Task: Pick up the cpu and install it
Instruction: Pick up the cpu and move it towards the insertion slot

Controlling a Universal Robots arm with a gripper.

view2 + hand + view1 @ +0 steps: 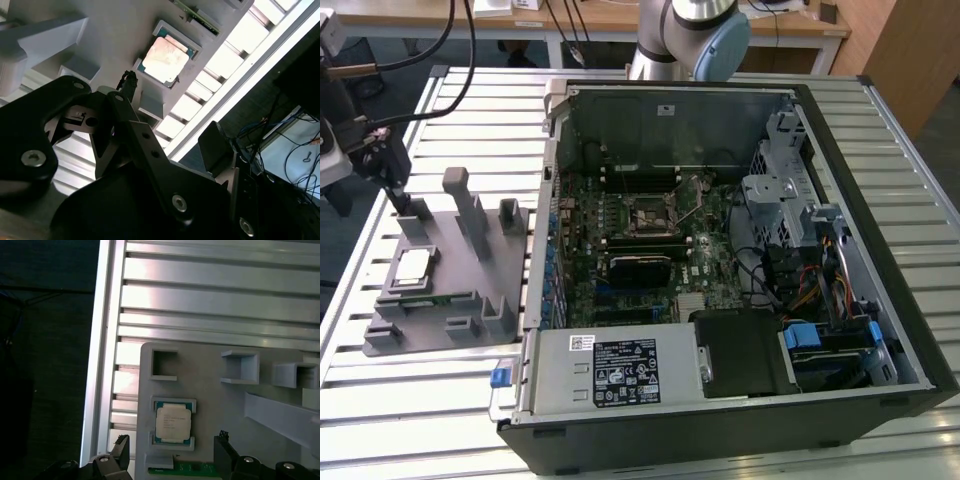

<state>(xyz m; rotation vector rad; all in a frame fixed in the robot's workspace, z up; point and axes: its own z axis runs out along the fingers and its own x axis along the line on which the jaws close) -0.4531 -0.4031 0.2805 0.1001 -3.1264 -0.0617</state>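
Silvery cpu [412, 267] lies flat in its grey holder [455, 290], at six o'clock from the gripper [410, 208] in the exterior view, whose jaws gape wide and empty.

The cpu [172, 422] — silvery square chip — flat in a recess of the grey fixture [215, 400]

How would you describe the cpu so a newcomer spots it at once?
Find the open computer case; a grey holder plate lies at the exterior view's left of it. The cpu sits in its square recess: the one flat silvery chip among grey posts.
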